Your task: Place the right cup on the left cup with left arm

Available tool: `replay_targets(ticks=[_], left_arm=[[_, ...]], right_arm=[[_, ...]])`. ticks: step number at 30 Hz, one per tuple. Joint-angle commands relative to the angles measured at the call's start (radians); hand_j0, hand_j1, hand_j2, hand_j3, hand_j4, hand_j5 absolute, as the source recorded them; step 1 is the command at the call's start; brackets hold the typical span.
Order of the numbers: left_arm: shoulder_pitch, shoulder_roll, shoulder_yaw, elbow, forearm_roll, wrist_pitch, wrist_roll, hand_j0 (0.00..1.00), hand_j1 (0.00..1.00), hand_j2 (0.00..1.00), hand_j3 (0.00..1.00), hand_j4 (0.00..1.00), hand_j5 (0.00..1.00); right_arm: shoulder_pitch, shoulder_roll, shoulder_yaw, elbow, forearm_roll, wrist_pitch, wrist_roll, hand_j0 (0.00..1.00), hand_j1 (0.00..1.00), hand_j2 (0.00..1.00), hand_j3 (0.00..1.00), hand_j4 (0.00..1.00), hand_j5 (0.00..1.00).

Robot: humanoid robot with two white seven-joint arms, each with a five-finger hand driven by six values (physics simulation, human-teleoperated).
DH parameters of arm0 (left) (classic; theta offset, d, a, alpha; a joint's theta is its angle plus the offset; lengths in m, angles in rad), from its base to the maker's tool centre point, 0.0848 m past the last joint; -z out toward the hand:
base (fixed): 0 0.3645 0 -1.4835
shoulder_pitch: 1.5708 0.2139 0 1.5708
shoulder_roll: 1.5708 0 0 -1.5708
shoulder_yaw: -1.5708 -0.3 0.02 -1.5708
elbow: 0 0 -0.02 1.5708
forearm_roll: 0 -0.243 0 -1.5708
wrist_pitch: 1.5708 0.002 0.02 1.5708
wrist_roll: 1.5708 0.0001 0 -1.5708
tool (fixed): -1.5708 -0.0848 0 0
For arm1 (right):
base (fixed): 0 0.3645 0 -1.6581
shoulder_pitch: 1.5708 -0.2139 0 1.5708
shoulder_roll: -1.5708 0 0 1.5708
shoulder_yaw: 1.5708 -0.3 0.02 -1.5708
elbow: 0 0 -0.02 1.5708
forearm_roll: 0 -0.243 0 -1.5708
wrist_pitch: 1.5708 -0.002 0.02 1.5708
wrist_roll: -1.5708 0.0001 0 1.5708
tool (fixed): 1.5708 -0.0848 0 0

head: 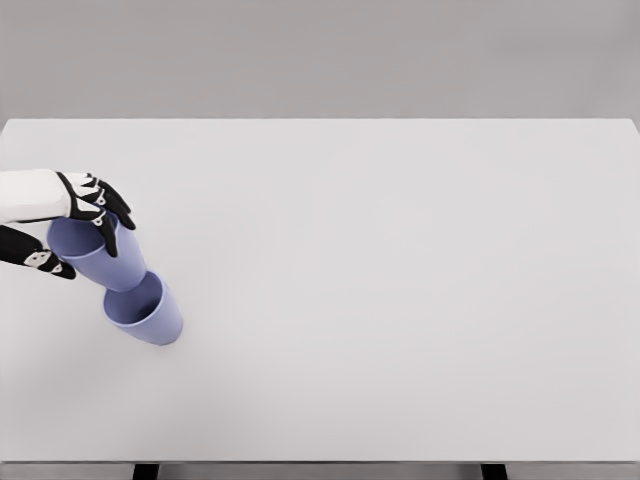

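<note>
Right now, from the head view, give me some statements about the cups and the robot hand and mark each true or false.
1. The left robot hand grips a blue cup. True.
2. A second blue cup stands on the table. True.
3. The cups are far apart. False: the held cup's base meets the lower cup's rim.
4. The right robot hand is holding a cup. False: it is out of view.
5. The cups are red. False: both are blue.

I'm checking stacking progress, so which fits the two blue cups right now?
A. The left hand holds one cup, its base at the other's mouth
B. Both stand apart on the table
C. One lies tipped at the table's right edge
A: the left hand grips the held cup, whose base meets the lower cup.
</note>
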Motion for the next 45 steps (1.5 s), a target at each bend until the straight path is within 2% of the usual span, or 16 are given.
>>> replay_targets(ticks=[1, 12, 22, 26, 33, 45], left_arm=[[0.0, 0.005, 0.0, 0.0, 0.008, 0.0, -0.012, 0.5, 0.5, 0.5, 0.5, 0.5, 0.5], [-0.009, 0.002, 0.014, -0.002, 0.08, 0.0, -0.1, 0.48, 0.48, 0.48, 0.48, 0.48, 0.48], [-0.054, -0.027, 0.019, -0.002, 0.111, 0.0, -0.123, 0.45, 0.45, 0.45, 0.45, 0.45, 0.45], [-0.058, -0.027, 0.019, -0.002, 0.126, 0.0, -0.165, 0.45, 0.45, 0.45, 0.45, 0.45, 0.45], [-0.061, -0.051, 0.017, 0.0, 0.132, 0.0, -0.165, 0.45, 0.45, 0.45, 0.45, 0.45, 0.45], [-0.058, -0.041, 0.017, 0.0, 0.132, 0.0, -0.165, 0.66, 0.66, 0.66, 0.66, 0.66, 0.66]], right_arm=[[0.0, 0.0, 0.0, 0.0, 0.001, -0.001, 0.0, 1.0, 1.0, 1.0, 1.0, 1.0, 1.0], [0.0, 0.0, 0.0, 0.0, 0.001, -0.001, 0.0, 1.0, 1.0, 1.0, 1.0, 1.0, 1.0], [0.0, 0.0, 0.0, 0.0, 0.001, -0.001, 0.0, 1.0, 1.0, 1.0, 1.0, 1.0, 1.0], [0.0, 0.0, 0.0, 0.001, 0.001, -0.001, 0.0, 1.0, 1.0, 1.0, 1.0, 1.0, 1.0], [0.0, 0.0, 0.0, 0.0, 0.001, -0.001, 0.0, 1.0, 1.0, 1.0, 1.0, 1.0, 1.0], [0.0, 0.0, 0.0, 0.001, 0.001, -0.001, 0.0, 1.0, 1.0, 1.0, 1.0, 1.0, 1.0]])
